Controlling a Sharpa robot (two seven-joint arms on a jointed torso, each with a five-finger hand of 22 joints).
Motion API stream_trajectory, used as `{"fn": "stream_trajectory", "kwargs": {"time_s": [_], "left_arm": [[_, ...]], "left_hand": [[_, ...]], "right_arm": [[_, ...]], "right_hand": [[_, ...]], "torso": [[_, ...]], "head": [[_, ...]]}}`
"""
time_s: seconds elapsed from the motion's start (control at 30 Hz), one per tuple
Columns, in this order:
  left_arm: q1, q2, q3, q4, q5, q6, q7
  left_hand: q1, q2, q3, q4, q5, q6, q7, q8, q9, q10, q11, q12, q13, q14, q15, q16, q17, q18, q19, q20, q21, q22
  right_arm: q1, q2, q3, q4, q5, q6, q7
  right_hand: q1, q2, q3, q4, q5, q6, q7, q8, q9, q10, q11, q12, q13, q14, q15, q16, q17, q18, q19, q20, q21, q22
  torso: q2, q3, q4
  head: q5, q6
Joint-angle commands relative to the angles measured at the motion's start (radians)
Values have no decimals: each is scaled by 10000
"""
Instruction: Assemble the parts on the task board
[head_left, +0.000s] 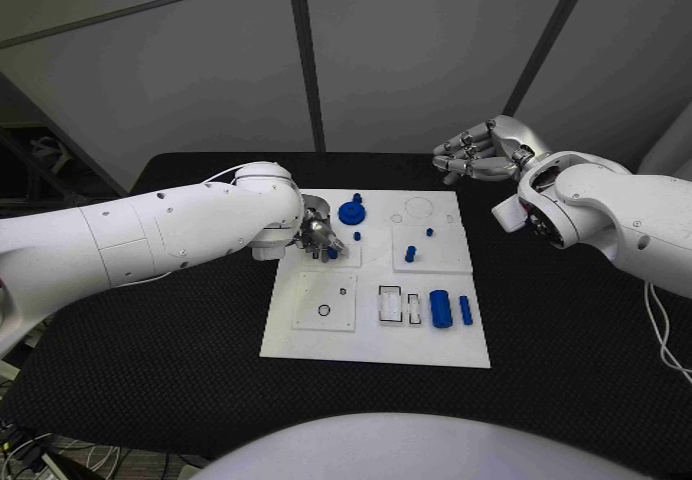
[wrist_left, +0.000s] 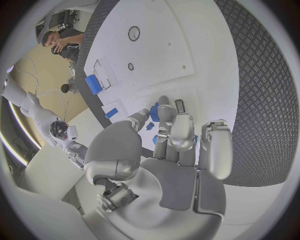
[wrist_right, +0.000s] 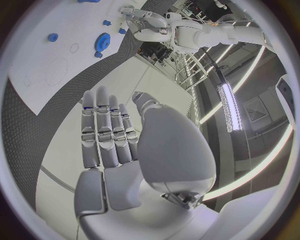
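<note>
The white rectangular task board (head_left: 378, 345) lies mid-table on the black textured mat; it is the landmark here. The left silver hand (head_left: 320, 234) is lowered over the board's far-left quarter, fingers drawn together around a small blue peg-like part (head_left: 332, 252); in the left wrist view the fingertips (wrist_left: 165, 107) are seen closing on small blue pieces (wrist_left: 153, 114), but whether the part is actually pinched cannot be told. The right silver hand (head_left: 480, 152) is held off the board beyond its far-right corner, above the mat, fingers loosely curled, holding nothing. Step in hand is judged as seating or picking the small peg at the far-left of the board. To be done well: the peg should be kept upright, aligned over its hole before pressing, and pushed straight down without dragging against the blue round gear-like part (head_left: 352, 211) just beside it. Peg's long axis appears roughly vertical, pointing up off the board, though partly hidden by fingers. Near the board's near-right area a blue cylinder (head_left: 440, 308) lies flat, long axis running near-to-far along the board, with a slimmer blue bar (head_left: 466, 311) parallel just beside it.
</note>
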Motion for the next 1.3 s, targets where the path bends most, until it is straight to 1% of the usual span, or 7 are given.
{"fn": "stream_trajectory", "kwargs": {"time_s": [0.03, 0.17, 0.37, 0.8, 1.03, 1.17, 1.3], "left_arm": [[7, 7, -1, -8, -51, 87, -93], [7, 4, -1, -25, -51, 83, -94], [7, -4, -1, -28, -51, 106, -94], [7, -64, -1, 41, -91, 194, -95], [7, -101, 0, 88, -101, 204, -94], [7, -110, 1, 98, -103, 200, -94], [6, -92, 1, 102, -103, 180, -94]], "left_hand": [[-119, 16, -219, 100, -44, 75, -21, -48, -23, -17, 4, -44, -32, 298, 33, -39, 15, -244, 177, 79, -60, 1581], [-172, 72, -435, 249, -41, 95, -24, -68, -47, -7, 2, -39, -49, 296, 31, -42, 15, -244, 179, 77, -65, 1587], [-192, 112, -533, 324, -38, 107, -27, -75, -57, 1, 1, -26, -47, 296, 31, -42, 16, -245, 181, 76, -67, 1590], [-198, 142, -603, 375, -36, 127, -32, -73, -61, 24, -4, 19, -10, 297, 29, -41, 17, -245, 184, 75, -66, 1595], [-198, 150, -614, 384, -36, 131, -33, -73, -62, 26, -5, 22, -9, 297, 29, -41, 17, -245, 183, 74, -67, 1594], [-193, 165, -627, 395, -33, 137, -36, -71, -62, 36, -6, 43, 9, 297, 28, -40, 18, -245, 183, 74, -68, 1594], [-191, 177, -638, 405, -32, 142, -38, -70, -63, 35, -8, 37, 0, 298, 27, -36, 21, -245, 184, 74, -67, 1595]], "right_arm": [[22, -2, 5, 14, 27, 64, 56], [22, -4, 5, 15, 27, 64, 58], [22, -10, 5, 16, 27, 64, 59], [21, -3, 5, 5, 27, 75, 59], [20, 0, 5, 1, 27, 80, 60], [20, 1, 5, -1, 27, 80, 60], [20, 12, 5, -4, 27, 82, 62]], "right_hand": [[-103, -22, -33, 27, 25, -81, -19, -39, 15, -73, -7, -23, -10, -2, 46, -49, -14, 119, 37, 10, -62, -16], [-103, -22, -33, 27, 25, -81, -19, -39, 15, -73, -7, -23, -10, -2, 46, -49, -14, 119, 37, 10, -62, -16], [-103, -22, -33, 27, 25, -81, -19, -39, 15, -73, -7, -23, -10, -2, 46, -49, -14, 119, 37, 10, -62, -16], [-103, -22, -33, 27, 25, -81, -19, -39, 15, -73, -7, -23, -10, -2, 46, -49, -14, 119, 37, 10, -62, -16], [-103, -22, -33, 27, 25, -81, -19, -39, 15, -73, -7, -23, -10, -2, 46, -49, -14, 119, 37, 10, -62, -16], [-103, -22, -33, 27, 25, -81, -19, -39, 15, -73, -7, -23, -10, -2, 46, -49, -14, 119, 37, 10, -62, -16], [-103, -22, -33, 27, 25, -81, -19, -39, 15, -73, -7, -23, -10, -2, 46, -49, -14, 119, 37, 10, -62, -16]], "torso": [[-7, 0, 4], [-12, 1, 2], [-9, -3, 2], [-7, -8, 6], [-10, -5, 2], [-6, 6, -2], [-4, 3, -2]], "head": [[-10, 0], [-10, -4], [-14, -2], [-6, -5], [-17, -14], [-8, -19], [-14, -11]]}}
